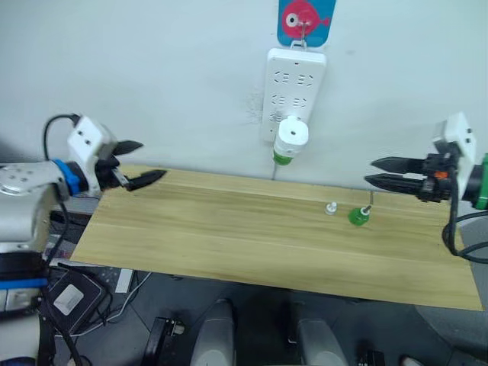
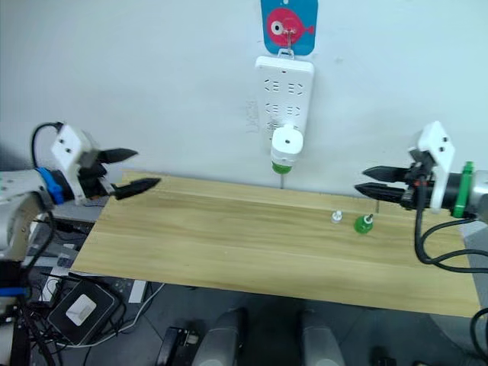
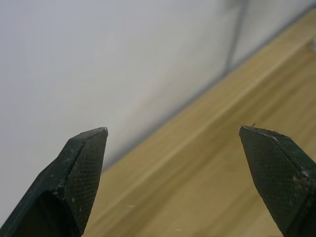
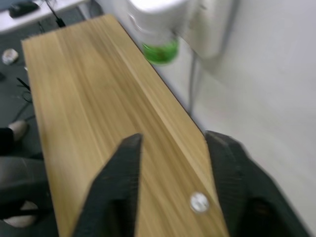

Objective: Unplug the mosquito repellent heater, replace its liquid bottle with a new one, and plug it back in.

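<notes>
The mosquito repellent heater [image 1: 290, 133] is a white rounded unit plugged into the wall power strip [image 1: 294, 84], with a green liquid bottle [image 1: 282, 158] hanging under it; it also appears in the right wrist view [image 4: 155, 19]. A second small green bottle [image 1: 359, 216] stands on the wooden table [image 1: 229, 236], with a small white cap [image 1: 331, 207] beside it. My left gripper [image 1: 142, 162] hovers open over the table's far left corner, empty. My right gripper [image 1: 374, 171] is open and empty, above and right of the green bottle.
A fish-shaped hook [image 1: 305, 19] holds the power strip on the white wall. A cord [image 1: 274, 171] drops from the strip behind the table. Black boxes and cables [image 1: 72, 297] lie on the floor at the left.
</notes>
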{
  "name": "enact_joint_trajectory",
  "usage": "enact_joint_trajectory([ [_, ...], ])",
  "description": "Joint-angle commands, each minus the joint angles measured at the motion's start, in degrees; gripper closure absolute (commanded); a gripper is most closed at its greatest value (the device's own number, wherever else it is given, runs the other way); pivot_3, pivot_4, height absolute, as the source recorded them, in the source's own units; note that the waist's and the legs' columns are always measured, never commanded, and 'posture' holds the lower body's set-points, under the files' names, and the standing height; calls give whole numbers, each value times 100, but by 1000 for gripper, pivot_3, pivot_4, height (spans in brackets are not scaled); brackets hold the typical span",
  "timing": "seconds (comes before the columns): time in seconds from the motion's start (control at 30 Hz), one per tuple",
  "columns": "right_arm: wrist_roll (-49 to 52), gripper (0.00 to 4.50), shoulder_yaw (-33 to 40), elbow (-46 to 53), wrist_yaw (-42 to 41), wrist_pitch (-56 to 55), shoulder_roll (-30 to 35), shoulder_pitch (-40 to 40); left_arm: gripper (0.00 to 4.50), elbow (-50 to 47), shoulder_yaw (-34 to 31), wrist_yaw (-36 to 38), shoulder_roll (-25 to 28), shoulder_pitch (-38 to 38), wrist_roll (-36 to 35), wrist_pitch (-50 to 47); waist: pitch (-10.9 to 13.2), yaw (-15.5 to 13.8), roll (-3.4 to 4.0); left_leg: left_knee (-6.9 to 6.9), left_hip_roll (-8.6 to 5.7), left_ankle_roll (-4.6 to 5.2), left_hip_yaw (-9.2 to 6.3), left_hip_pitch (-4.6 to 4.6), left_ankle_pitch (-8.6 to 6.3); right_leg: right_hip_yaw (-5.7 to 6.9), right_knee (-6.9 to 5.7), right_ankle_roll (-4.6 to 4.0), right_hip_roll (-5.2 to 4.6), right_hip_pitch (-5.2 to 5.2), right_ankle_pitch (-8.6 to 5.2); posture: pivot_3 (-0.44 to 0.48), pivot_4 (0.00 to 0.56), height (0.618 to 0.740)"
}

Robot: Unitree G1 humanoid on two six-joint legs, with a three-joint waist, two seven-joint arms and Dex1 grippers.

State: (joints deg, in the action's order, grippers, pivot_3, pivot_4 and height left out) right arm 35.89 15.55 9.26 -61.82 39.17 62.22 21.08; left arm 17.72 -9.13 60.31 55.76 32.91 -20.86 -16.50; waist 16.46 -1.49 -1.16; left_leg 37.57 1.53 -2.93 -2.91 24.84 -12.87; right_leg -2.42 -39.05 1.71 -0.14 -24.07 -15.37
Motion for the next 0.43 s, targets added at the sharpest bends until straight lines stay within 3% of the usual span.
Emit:
enact_joint_trajectory([
  [0.03, -193, 996, 451, -259, -169, -461, 181, -32, 0, 322, 21, 205, -4, 259, 155, 320, 0, 13, 0, 1, 0, 0, 4, 0, 0, -4, -1, 1, -2, -1, 1, 121, 196, 740],
  [0.13, -163, 32, 587, -183, -162, -444, 177, -139, 0, 616, 118, 289, -110, 452, 302, 518, -2, 20, 0, 3, 0, -1, 5, 1, 1, -3, -4, 2, -2, -2, 2, 103, 190, 740],
  [0.43, -157, 32, 639, 216, 315, -168, 120, -204, 0, 993, 183, 451, -272, 745, 473, 829, -5, 43, -2, 16, 0, -2, 1, 1, 1, 0, -22, -5, 8, -4, 6, 81, 184, 740],
])
